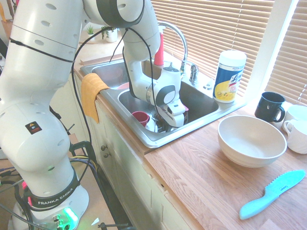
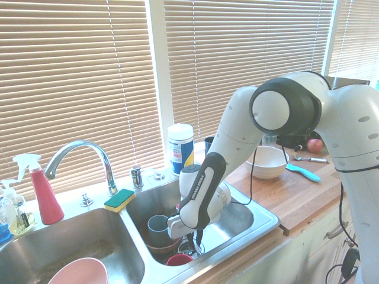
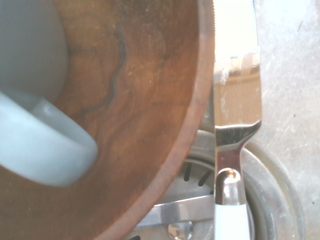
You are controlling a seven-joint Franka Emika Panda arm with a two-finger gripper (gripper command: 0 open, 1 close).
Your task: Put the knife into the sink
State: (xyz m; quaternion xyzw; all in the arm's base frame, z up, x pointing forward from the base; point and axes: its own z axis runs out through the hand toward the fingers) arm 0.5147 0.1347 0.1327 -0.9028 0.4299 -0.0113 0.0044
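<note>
In the sink's (image 2: 262,223) right-hand basin in the second exterior view, the gripper (image 2: 198,236) grasps the knife (image 3: 237,95) beside the wooden bowl (image 3: 192,112). Sideways drift could snag the blade; high release could cause bouncing.
</note>
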